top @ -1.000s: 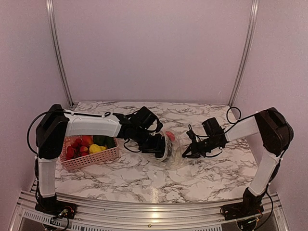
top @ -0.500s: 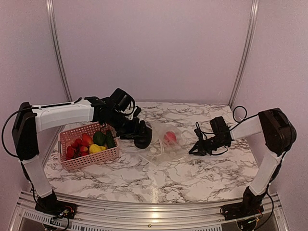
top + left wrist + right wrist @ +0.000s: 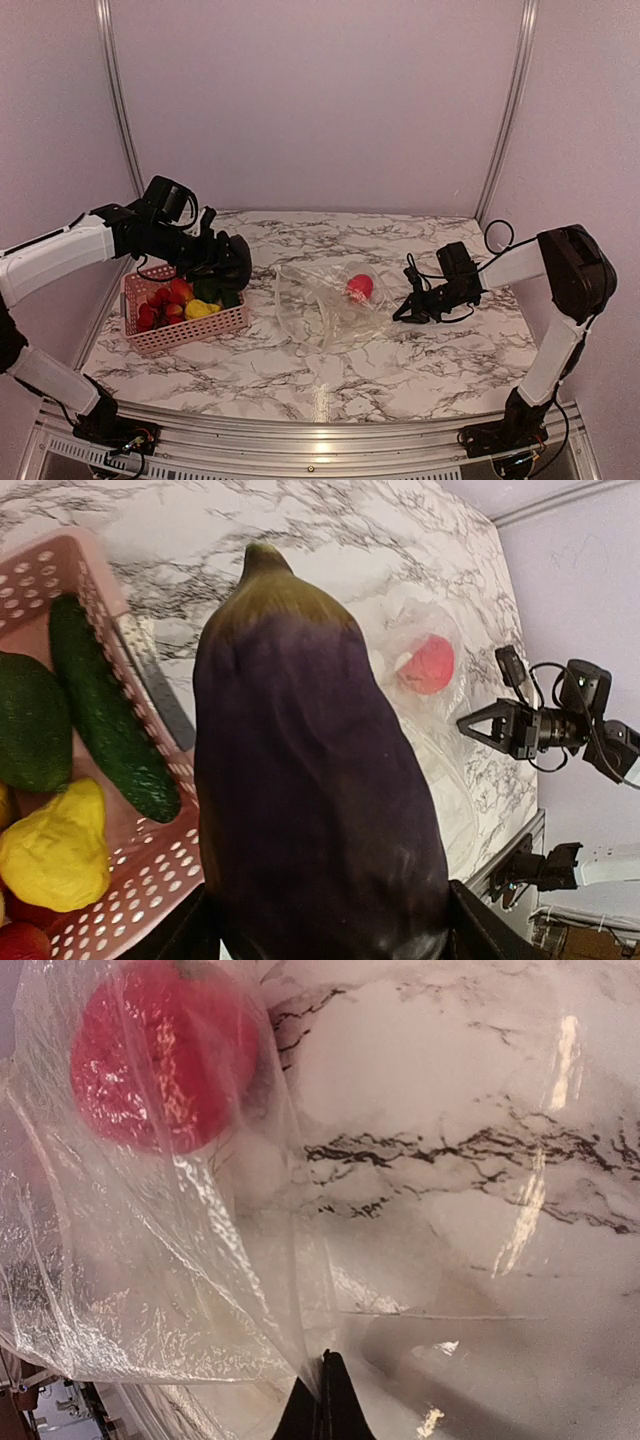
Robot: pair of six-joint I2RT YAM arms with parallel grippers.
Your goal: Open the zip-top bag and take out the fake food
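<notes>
Left hand clamped on eggplant over basket edge: carry further in, lower, then let go. Right hand pinched together on bag corner, mid-tabletop; red fruit inside.

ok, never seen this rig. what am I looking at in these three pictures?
Two robot arms are bolted to a marble-patterned table. The wide picture comes from a fixed camera above and behind them. The other two come from a camera on each wrist. The left claw holds a dark purple toy aubergine over the edge of a pink perforated plastic basket, which has other toy vegetables in it. The right claw is shut, pinching the edge of a clear crinkly plastic bag that lies on the table. One red toy fruit is inside the bag.
</notes>
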